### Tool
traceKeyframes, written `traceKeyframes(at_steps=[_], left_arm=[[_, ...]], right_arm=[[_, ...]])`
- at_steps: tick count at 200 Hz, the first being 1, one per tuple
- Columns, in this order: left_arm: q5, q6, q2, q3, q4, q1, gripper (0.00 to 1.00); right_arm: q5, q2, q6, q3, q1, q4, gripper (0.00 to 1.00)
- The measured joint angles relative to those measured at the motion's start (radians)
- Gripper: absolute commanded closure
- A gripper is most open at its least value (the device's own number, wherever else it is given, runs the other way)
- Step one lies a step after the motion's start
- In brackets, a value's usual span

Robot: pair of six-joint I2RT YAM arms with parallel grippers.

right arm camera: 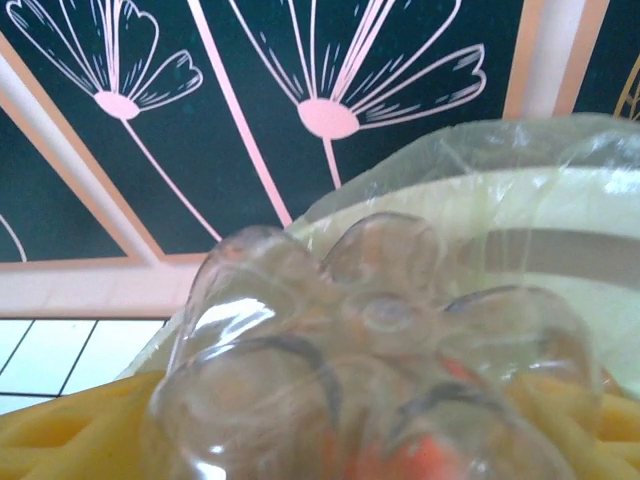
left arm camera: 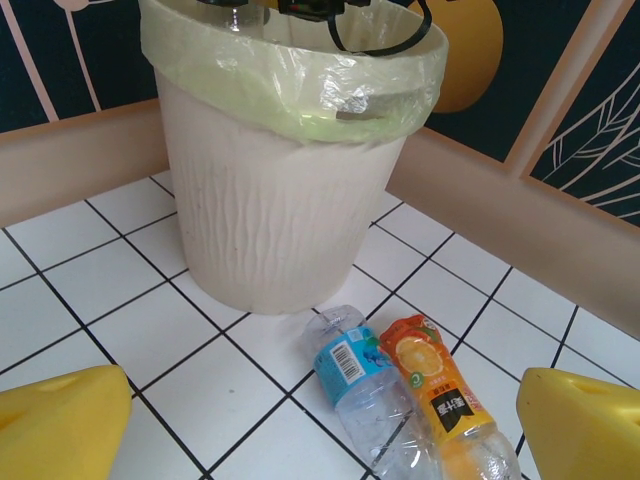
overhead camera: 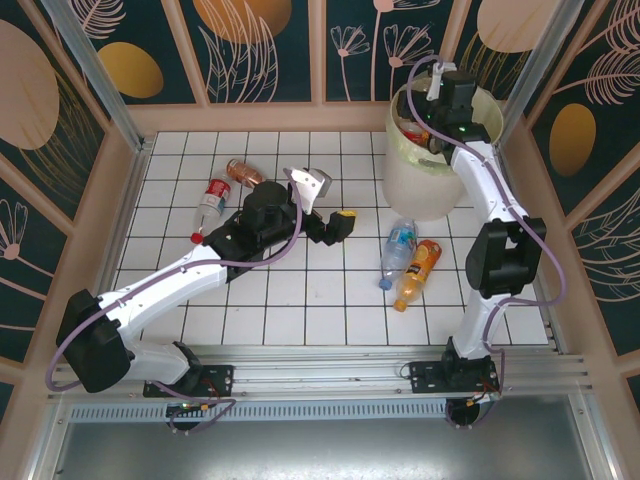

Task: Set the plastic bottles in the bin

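Before the bin (overhead camera: 425, 190) lie a blue-label bottle (overhead camera: 398, 248) and an orange-label bottle (overhead camera: 420, 268); left of it our left gripper (overhead camera: 338, 222) gapes empty, two more bottles (overhead camera: 210, 203) farther left. Over the bin our right gripper (overhead camera: 430, 126) straddles a clear bottle (right arm camera: 370, 330), clamped or freed we cannot tell; we reckon four remain.

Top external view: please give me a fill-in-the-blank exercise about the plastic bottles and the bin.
The large round cream plastic bin stands in the far ____ corner of the white tiled table.
On the table lie ____ plastic bottles.
Beside the clear blue-labelled bottle lies a bottle whose label is ____.
The jaws of the left gripper stand ____.
Missing words: right; four; orange; open.
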Motion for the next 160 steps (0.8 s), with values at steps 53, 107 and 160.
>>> traceKeyframes(at_steps=[53, 107, 160], left_arm=[[0.005, -0.008, 0.0, 0.0, 0.0, 0.0, 0.01], [0.015, -0.011, 0.0, 0.0, 0.0, 0.0, 0.01], [0.015, -0.011, 0.0, 0.0, 0.0, 0.0, 0.01]], right_arm=[[-0.15, -0.001, 0.085, 0.007, -0.053, -0.016, 0.15], [-0.307, -0.033, 0.198, -0.016, -0.121, 0.038, 0.15], [-0.446, -0.06, 0.297, -0.053, -0.147, 0.119, 0.37]])
